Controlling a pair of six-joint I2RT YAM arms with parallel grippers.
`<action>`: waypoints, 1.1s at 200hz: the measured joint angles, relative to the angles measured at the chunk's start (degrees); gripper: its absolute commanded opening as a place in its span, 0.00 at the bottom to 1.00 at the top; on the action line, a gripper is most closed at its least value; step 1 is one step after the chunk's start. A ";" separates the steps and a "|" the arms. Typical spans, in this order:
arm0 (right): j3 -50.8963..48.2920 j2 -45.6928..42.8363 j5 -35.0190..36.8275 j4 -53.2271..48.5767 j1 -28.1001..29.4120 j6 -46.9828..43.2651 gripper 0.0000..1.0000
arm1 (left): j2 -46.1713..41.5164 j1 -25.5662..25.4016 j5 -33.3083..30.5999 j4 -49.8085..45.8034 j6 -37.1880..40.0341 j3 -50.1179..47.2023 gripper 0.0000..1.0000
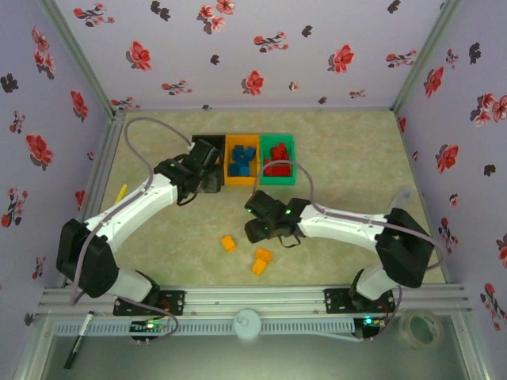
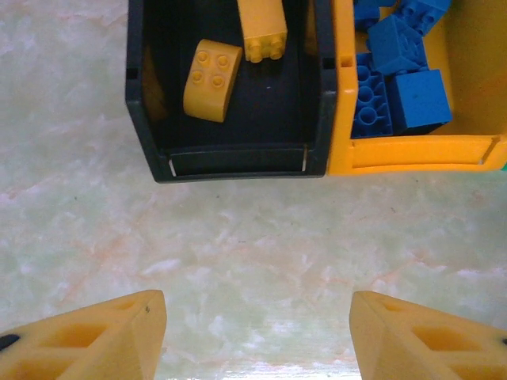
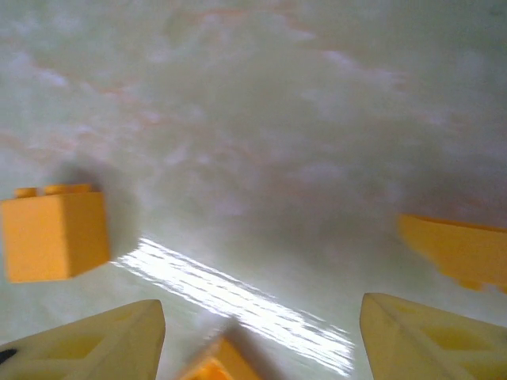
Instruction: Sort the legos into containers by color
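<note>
Three joined containers stand at the back: black, orange and green. Blue legos fill the orange one and red legos the green one. In the left wrist view the black bin holds two yellow legos. My left gripper hangs open and empty just short of it. My right gripper is open above the table. One yellow lego lies to its left, one to its right, and a blurred one low between the fingers. Three yellow-orange legos lie mid-table.
A thin yellow stick lies by the left wall. A marker, a white round knob and a tape roll sit beyond the front rail. Flowered walls close in the table on three sides.
</note>
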 measured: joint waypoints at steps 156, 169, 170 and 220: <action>15.08 20.31 -0.02 2.47 9.16 2.95 0.52 | -11.45 6.38 -0.02 -2.56 -0.20 -7.56 0.63; 15.15 20.55 0.00 2.25 9.16 2.95 0.49 | -11.45 6.38 0.00 -2.75 -0.20 -7.72 0.63; 15.15 20.57 -0.02 2.25 9.16 2.95 0.49 | -11.45 6.38 -0.02 -2.75 -0.20 -7.72 0.63; 15.80 20.76 0.20 1.84 9.16 3.26 0.31 | -11.74 6.38 0.00 -2.80 -0.20 -7.80 0.62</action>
